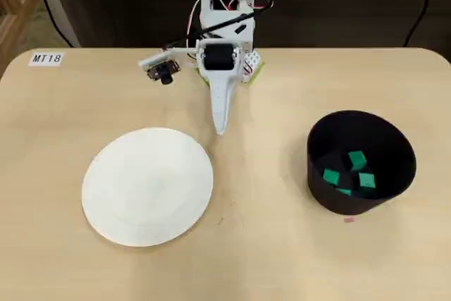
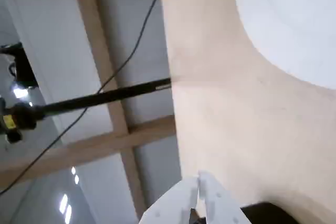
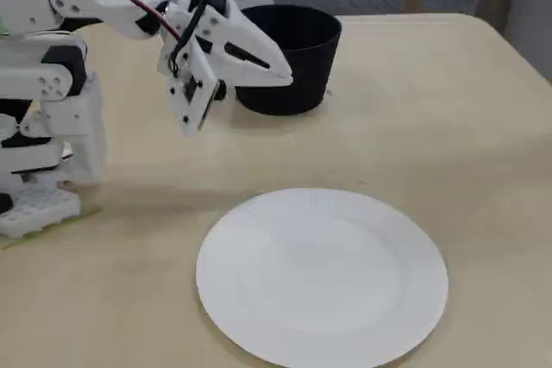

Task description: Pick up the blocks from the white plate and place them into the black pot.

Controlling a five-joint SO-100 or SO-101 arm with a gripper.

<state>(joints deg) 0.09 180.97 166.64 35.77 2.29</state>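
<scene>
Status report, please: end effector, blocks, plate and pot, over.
End effector shut, empty, raised between plate and pot. White plate bare. Green blocks in black pot. Nothing in the way.

The white arm is standing at the left of the table, its claw pointing right with the jaws closed together and nothing between them. The claw is hanging above the table, in front of the black pot. The white plate is lying bare in the foreground.
</scene>
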